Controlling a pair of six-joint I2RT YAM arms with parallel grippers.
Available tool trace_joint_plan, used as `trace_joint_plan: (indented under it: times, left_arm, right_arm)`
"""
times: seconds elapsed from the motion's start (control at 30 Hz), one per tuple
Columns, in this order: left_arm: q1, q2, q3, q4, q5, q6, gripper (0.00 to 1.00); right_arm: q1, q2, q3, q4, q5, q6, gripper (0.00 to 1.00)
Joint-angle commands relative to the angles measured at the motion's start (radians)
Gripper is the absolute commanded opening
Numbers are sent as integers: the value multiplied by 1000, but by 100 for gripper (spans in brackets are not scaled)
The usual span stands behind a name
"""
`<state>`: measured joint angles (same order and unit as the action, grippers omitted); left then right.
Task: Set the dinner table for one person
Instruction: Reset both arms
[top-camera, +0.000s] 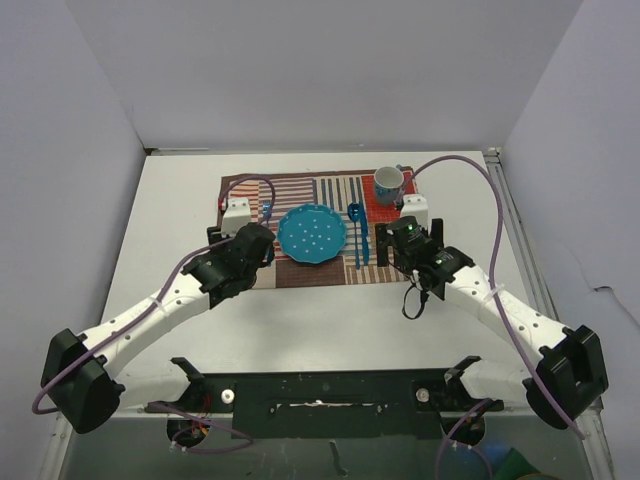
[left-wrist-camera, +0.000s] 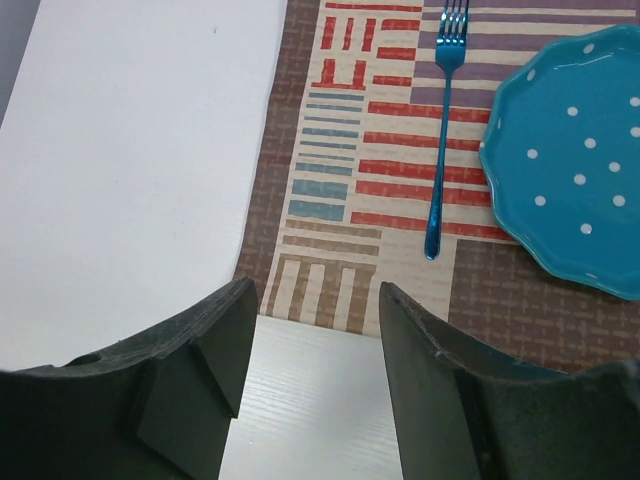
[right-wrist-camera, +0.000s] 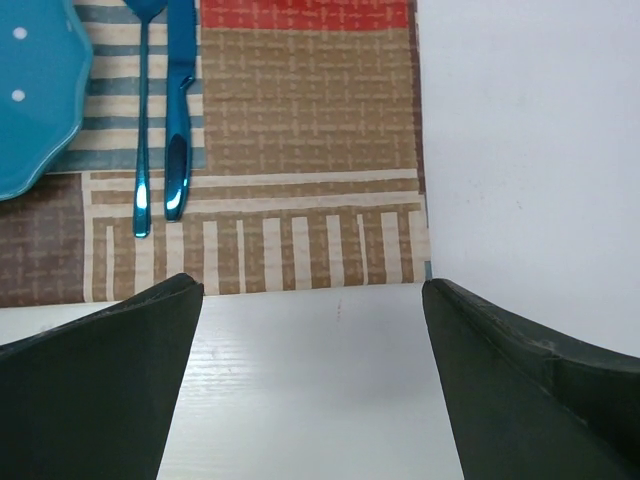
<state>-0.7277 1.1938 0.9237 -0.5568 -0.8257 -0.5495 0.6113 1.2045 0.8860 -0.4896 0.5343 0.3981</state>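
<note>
i have the large white flat dinner table (top-camera: 180, 200) in view, with a striped red, brown and blue patchwork cloth mat (top-camera: 330, 190) lying across its far middle. on the mat sits a round turquoise white-dotted plate (top-camera: 312, 234). a shiny blue fork (left-wrist-camera: 440, 130) lies left of it, and a blue knife (right-wrist-camera: 178, 110) and blue spoon (right-wrist-camera: 143, 130) lie to its right. a small blue-and-white cup (top-camera: 388, 184) stands at the mat's far right corner. my left gripper (left-wrist-camera: 315, 310) hangs over the mat's near edge with its jaws apart and nothing between them. my right gripper (right-wrist-camera: 310, 300) does the same, its jaws spread wide.

Dinner table (top-camera: 180, 200): mat (top-camera: 330, 190) lies on it, toward the far edge.
On mat, centre: plate (top-camera: 312, 234).
Left of plate, just beside it: fork (left-wrist-camera: 440, 130), tines toward the far edge.
Right of plate: spoon (right-wrist-camera: 142, 120), then knife (right-wrist-camera: 178, 110), side by side.
Far right corner of mat: cup (top-camera: 388, 184), upright.
</note>
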Motion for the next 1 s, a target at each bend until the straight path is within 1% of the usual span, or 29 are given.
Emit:
trace_joint_plan:
  times: [0.0, 0.2, 0.43, 0.6, 0.8, 0.97]
  left_arm:
    - [-4, -17, -8, 35, -64, -37, 53]
    - [-4, 11, 14, 16, -70, -46, 52]
    - [-4, 32, 19, -8, -63, -57, 52]
    - [-4, 26, 19, -8, -49, -57, 52]
    - [-4, 26, 23, -2, -38, -49, 52]
    - [-4, 27, 27, -5, -35, -45, 52]
  right_arm:
    - [-53, -14, 31, 2, 12, 19, 97]
    - [-72, 58, 76, -52, 22, 42, 98]
    - [-80, 124, 170, -127, 78, 87, 98]
    - [-81, 98, 178, -120, 74, 94, 97]
    - [-87, 54, 148, -93, 69, 95, 98]
    - [-115, 0, 87, -20, -19, 58, 98]
